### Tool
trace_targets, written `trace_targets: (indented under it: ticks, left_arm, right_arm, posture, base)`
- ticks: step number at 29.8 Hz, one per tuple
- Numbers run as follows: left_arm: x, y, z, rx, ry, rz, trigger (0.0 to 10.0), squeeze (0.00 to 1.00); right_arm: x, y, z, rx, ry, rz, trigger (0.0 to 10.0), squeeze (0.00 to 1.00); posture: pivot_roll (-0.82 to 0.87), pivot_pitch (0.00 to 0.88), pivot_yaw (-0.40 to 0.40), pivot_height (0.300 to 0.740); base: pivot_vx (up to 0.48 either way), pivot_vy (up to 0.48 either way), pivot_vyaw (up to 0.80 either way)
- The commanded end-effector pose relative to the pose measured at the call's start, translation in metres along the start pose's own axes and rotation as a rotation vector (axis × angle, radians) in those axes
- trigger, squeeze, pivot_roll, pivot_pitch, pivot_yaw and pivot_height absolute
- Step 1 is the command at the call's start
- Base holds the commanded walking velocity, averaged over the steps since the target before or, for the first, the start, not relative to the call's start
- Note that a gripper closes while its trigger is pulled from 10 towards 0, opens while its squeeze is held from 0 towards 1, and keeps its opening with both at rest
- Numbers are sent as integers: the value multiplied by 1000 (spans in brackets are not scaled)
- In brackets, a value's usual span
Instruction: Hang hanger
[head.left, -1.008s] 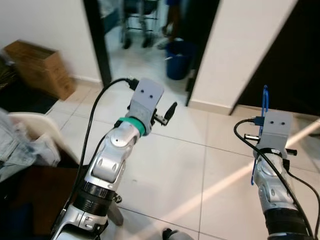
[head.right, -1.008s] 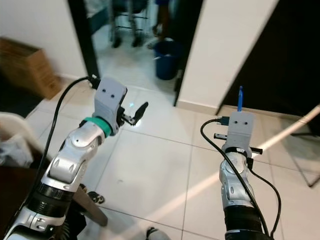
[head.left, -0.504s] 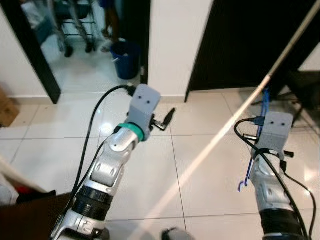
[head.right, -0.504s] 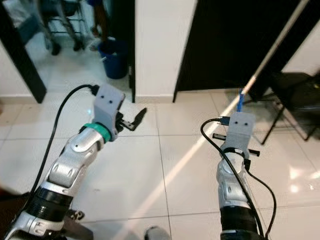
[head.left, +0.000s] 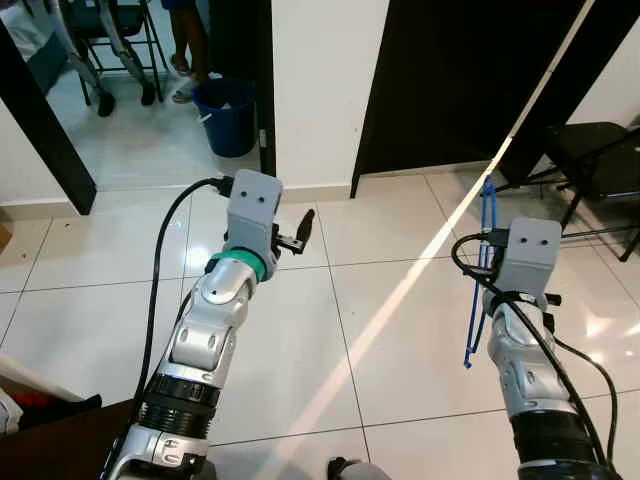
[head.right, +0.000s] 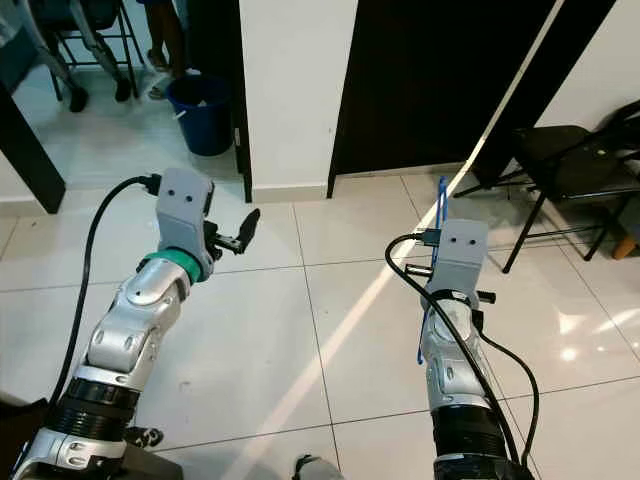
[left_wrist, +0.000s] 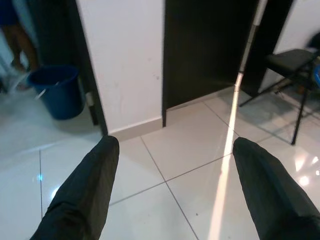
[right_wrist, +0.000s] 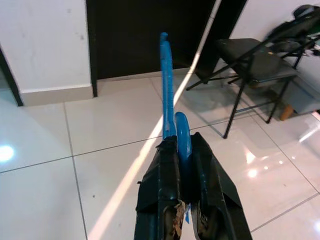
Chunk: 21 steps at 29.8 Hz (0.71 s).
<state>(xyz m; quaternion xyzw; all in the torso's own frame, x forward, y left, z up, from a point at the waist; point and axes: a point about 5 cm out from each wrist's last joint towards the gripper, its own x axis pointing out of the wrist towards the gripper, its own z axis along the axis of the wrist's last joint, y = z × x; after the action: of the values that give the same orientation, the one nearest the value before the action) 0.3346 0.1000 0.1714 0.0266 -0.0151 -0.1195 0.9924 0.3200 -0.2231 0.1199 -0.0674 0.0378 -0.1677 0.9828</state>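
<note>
White floor tiles (head.left: 90, 300) stretch to a dark doorway (head.left: 450, 80), with a black folding chair (head.right: 575, 165) and a blue bucket (head.left: 225, 115) nearby. My right gripper (right_wrist: 182, 145) clamps the blue hanger (right_wrist: 166, 95) upright above the floor; my left gripper (left_wrist: 172, 150) hangs spread, grasping nothing.

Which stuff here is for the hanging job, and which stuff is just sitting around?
For the job:
blue hanger
right gripper, shut on it

Just sitting around:
blue bucket
black folding chair
left gripper, open with nothing in it
</note>
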Motion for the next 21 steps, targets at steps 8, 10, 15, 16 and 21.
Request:
trace_targets:
  ticks: [8,10,15,16,21]
  left_arm:
    - [-2,10,-17,-23,81,69,10000,0]
    - [-3,13,-18,-20,84,81,10000,0]
    - [-3,17,-18,-25,83,102,10000,0]
    - [-3,18,-18,-28,83,108,10000,0]
    - [-3,21,-19,-31,86,121,10000,0]
  right_arm:
    - [-3,10,-2,4,3,56,10000,0]
    - [-2,12,-1,3,2,68,10000,0]
    - [-1,13,0,0,-1,82,10000,0]
    - [-1,13,0,-1,-2,85,10000,0]
    - [0,13,0,-3,-3,95,10000,0]
  posture:
    - [-48,52,15,740]
    - [-48,51,10,740]
    - [-49,49,5,740]
    - [-48,50,4,740]
    - [-48,48,4,740]
  base:
    - [0,-480,0]
    - [0,-480,0]
    - [0,-480,0]
    - [0,-480,0]
    - [0,-480,0]
